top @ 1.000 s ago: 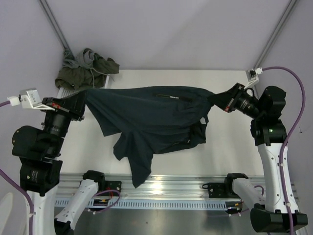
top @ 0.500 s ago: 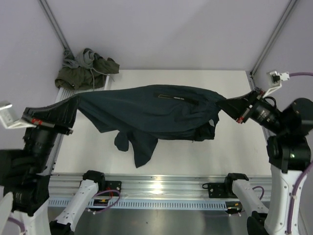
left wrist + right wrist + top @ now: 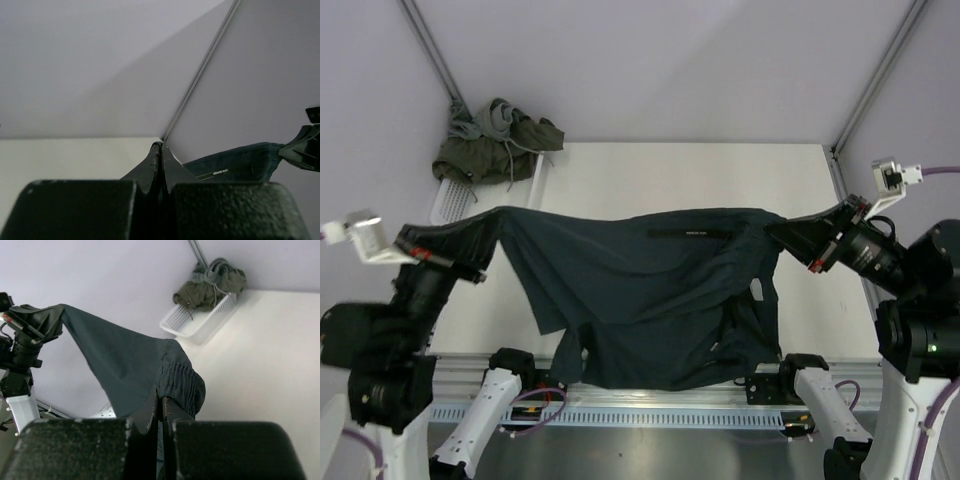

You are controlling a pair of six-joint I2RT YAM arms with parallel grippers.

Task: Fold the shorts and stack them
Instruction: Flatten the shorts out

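The dark navy shorts [image 3: 650,290] hang stretched in the air between my two grippers, side edge on top, waistband at the right end. My left gripper [image 3: 488,222] is shut on a leg hem corner. My right gripper [image 3: 772,228] is shut on the right corner, with the gathered waistband [image 3: 181,381] bunched over its fingertips. In the left wrist view the jaws are pressed together and the navy cloth [image 3: 235,167] runs off to the right. The olive green shorts [image 3: 480,150] and light grey shorts [image 3: 500,118] lie heaped at the far left corner.
A white mesh basket [image 3: 455,195] stands under the heaped shorts at the far left; it also shows in the right wrist view [image 3: 200,320]. The white table [image 3: 680,175] lies below. A metal rail [image 3: 650,385] runs along the near edge.
Both arms have brought the navy shorts toward the near edge and lifted them. The cloth now hangs spread open instead of bunched, and its hem reaches over the front rail.
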